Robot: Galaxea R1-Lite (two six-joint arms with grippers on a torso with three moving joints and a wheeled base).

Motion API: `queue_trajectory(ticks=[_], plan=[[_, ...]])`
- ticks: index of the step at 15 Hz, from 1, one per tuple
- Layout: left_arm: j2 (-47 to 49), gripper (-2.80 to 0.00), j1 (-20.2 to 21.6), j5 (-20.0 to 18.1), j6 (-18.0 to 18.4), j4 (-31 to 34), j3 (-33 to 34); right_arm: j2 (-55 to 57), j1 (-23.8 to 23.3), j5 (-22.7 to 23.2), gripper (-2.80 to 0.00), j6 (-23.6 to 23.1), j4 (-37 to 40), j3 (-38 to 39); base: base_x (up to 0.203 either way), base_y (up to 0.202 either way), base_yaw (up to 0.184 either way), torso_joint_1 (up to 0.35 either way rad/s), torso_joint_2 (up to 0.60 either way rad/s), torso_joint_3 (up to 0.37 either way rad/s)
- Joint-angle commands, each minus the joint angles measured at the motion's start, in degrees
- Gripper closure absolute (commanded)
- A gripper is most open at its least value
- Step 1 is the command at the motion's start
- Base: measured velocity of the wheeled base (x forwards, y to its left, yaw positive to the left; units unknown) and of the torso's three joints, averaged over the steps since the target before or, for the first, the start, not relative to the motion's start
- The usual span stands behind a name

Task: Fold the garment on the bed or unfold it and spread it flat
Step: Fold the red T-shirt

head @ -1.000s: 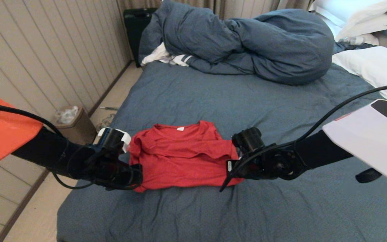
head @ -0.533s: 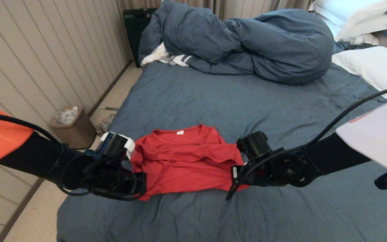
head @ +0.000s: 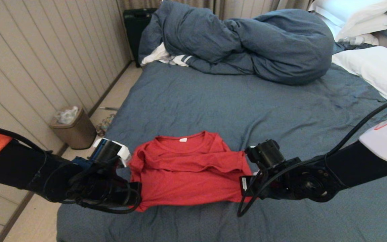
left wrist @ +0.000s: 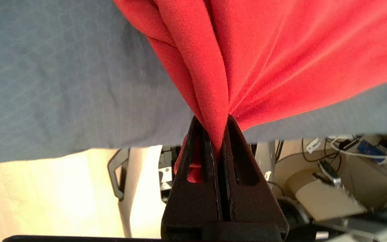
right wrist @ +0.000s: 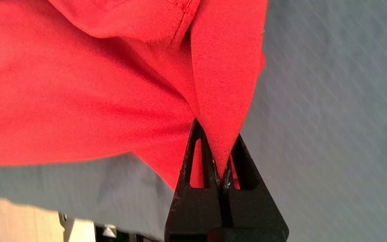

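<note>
- Head view: the red T-shirt (head: 188, 171) lies folded over on itself on the near part of the bed (head: 233, 107), neck and white tag (head: 182, 139) toward the far side, hem toward the robot.
- Head view: the left gripper (head: 136, 198) sits at the shirt's near left corner and the right gripper (head: 245, 191) at its near right corner; the shirt spans the gap between them.
- Head view: a bunched blue-grey duvet (head: 247, 43) is heaped at the far end, with a white striped cloth (head: 170, 57) poking out beside it and white pillows (head: 375, 67) at the far right. A small bin (head: 72, 129) stands on the floor left of the bed.
- Left wrist view: the left gripper (left wrist: 218, 134) has its black fingers (left wrist: 197, 158) pressed together, pinching a gathered bunch of red cloth that fans out over the dark sheet.
- Right wrist view: the right gripper (right wrist: 220, 158) is likewise clamped on a pointed corner of the red shirt, with fabric showing through the slots in the fingers (right wrist: 197, 161).
</note>
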Motion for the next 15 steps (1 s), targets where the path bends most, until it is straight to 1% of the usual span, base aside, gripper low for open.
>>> queue_trajectory(ticks=[1,3,5,8,10,11,12,13,15], plan=[[-3.97,0.00,0.00,-0.38,0.58,0.02,2.18,-2.39,0.61,-0.06,0.00,0.03,-0.04,1.79,0.000,0.000,0.000,0.000,0.00,0.000],[-6.57,0.00,-0.07,-1.62,2.69,0.03,5.65,-3.83,1.60,-0.06,0.00,-0.17,-0.07,4.31,0.000,0.000,0.000,0.000,0.00,0.000],[-7.33,0.00,-0.47,-3.44,3.83,-0.06,8.51,-4.59,2.37,-0.14,0.00,0.16,-0.19,6.89,0.000,0.000,0.000,0.000,0.00,0.000],[-6.05,0.00,-3.76,-4.04,3.48,-0.64,10.32,-4.77,2.54,-0.16,0.00,0.33,-0.38,10.07,0.000,0.000,0.000,0.000,0.00,0.000],[-5.62,0.00,-4.58,-4.18,3.41,-1.61,11.35,-4.67,2.43,-0.42,0.00,0.33,-0.39,10.55,0.000,0.000,0.000,0.000,0.00,0.000],[-5.56,-2.38,-4.68,-4.21,3.48,-3.22,12.12,-4.42,2.51,-0.42,-2.80,0.33,-0.47,10.74,0.000,0.000,0.000,0.000,0.00,0.000],[-5.53,-2.80,-4.69,-4.22,3.73,-4.88,13.00,-4.32,2.43,-0.33,-2.80,0.33,-0.92,10.92,0.000,0.000,0.000,0.000,0.00,0.000],[-5.54,-2.80,-4.69,-4.21,3.75,-5.04,13.07,-4.32,2.43,-0.31,-2.80,0.33,-0.97,10.95,0.000,0.000,0.000,0.000,0.00,0.000],[-6.37,-2.80,-4.63,-3.74,3.72,-6.42,14.73,-4.48,2.43,-0.40,-2.80,0.31,-5.84,13.47,0.000,0.000,0.000,0.000,0.00,0.000]])
